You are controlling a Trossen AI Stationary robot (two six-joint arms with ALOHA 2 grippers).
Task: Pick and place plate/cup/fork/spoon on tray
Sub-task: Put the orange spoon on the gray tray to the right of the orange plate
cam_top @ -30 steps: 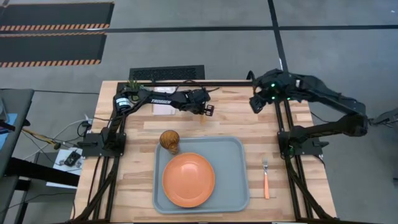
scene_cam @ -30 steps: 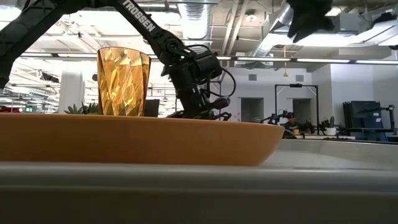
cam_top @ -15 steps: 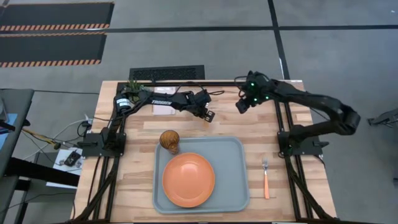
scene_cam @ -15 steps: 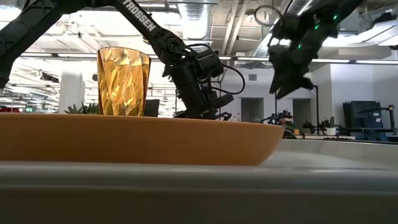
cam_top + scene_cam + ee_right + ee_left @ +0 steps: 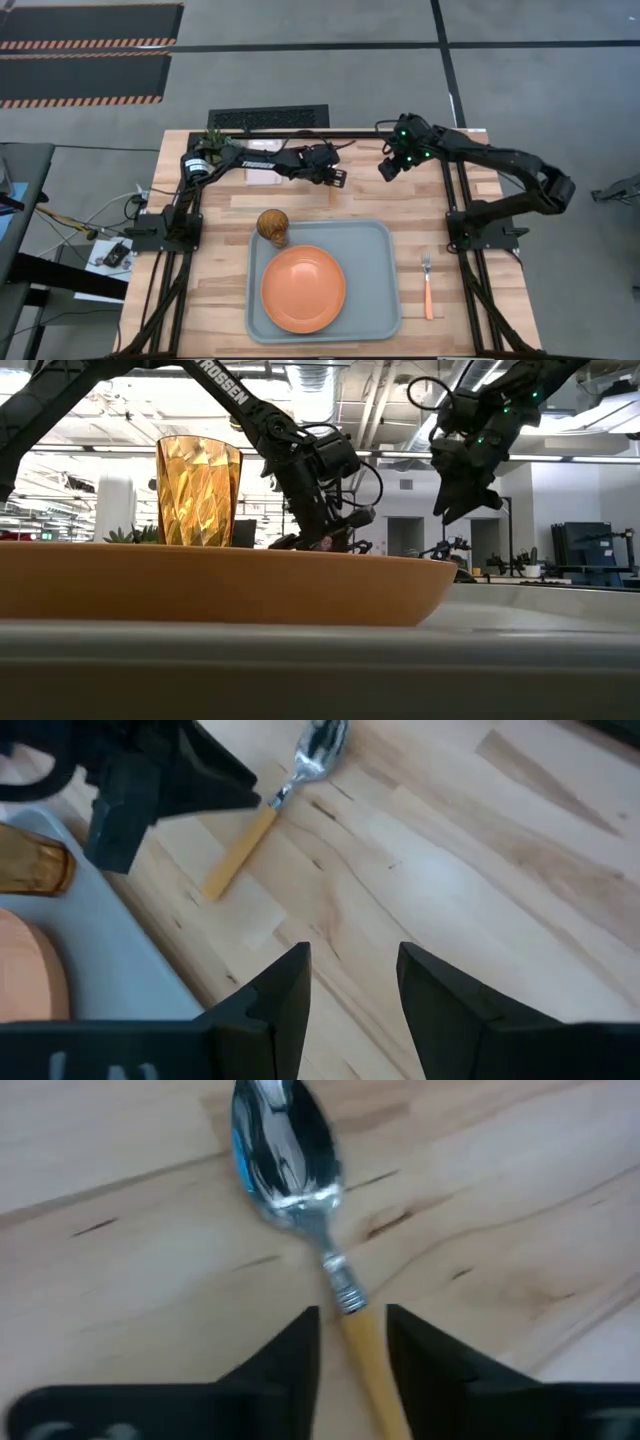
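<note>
Our left gripper (image 5: 352, 1342) straddles the spoon (image 5: 300, 1190) handle, fingers parted either side, not clamped. The plate (image 5: 303, 288) and cup (image 5: 272, 225) already sit on the tray (image 5: 375, 300) in front of it. The fork (image 5: 427, 286) waits beyond. Our right gripper (image 5: 352, 982) hovers open nearby.

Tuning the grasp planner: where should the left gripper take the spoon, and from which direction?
Probably the orange handle, just behind the metal neck, from above. The spoon lies flat on the table, and the left gripper is open with its fingers astride the narrow handle; the bowl is wider and curved.
</note>
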